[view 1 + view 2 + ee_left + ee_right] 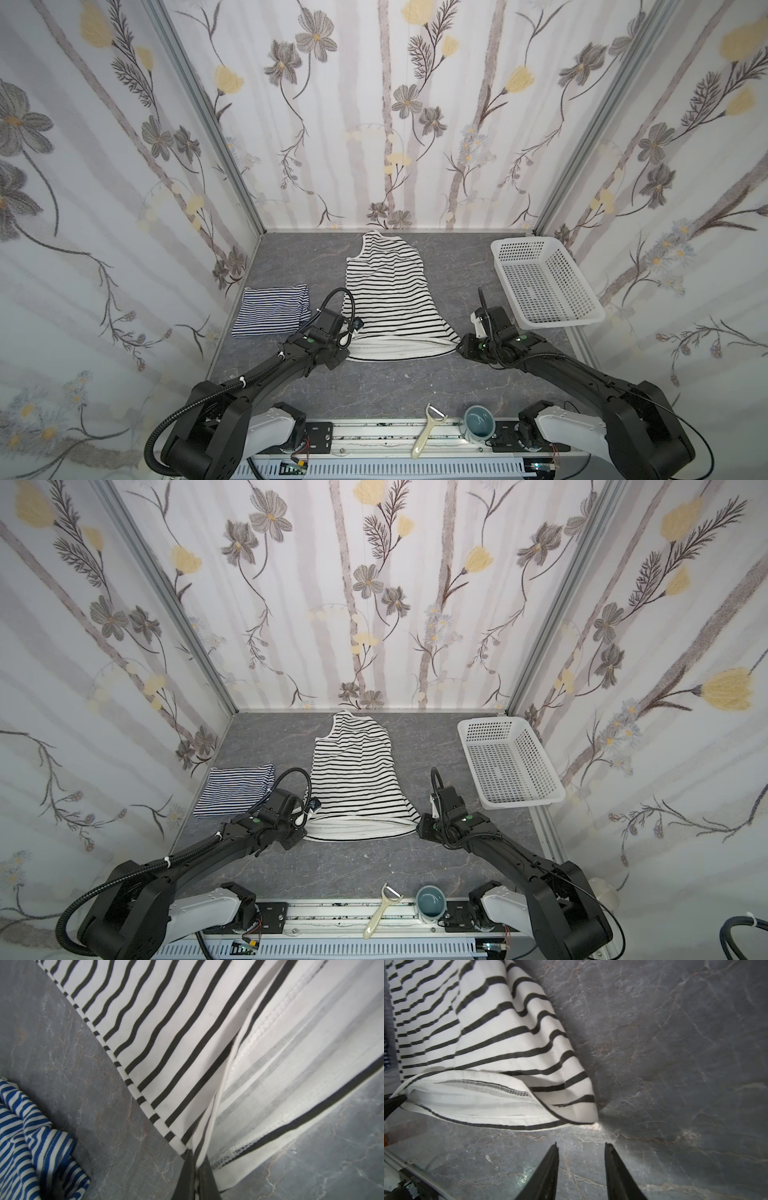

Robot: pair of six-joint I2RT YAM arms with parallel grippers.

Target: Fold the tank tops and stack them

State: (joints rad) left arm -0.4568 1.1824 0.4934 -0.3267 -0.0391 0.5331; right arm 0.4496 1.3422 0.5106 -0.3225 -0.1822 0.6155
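A white tank top with wide black stripes (386,291) (357,771) lies flat in the middle of the grey table, hem toward the arms. My left gripper (196,1159) (350,345) is shut on the hem's near left corner, and the upper layer is lifted off the lower one. My right gripper (580,1144) (459,347) hovers open just short of the hem's near right corner (583,1113), nothing between its fingers. The navy-and-white striped tank top (270,311) (31,1136) lies folded on the left of the table.
A white perforated basket (544,286) stands at the right, reaching over the table's edge. A cream peeler (428,428) and a blue-grey cup (478,424) rest on the front rail. Flowered walls close in the left, back and right sides.
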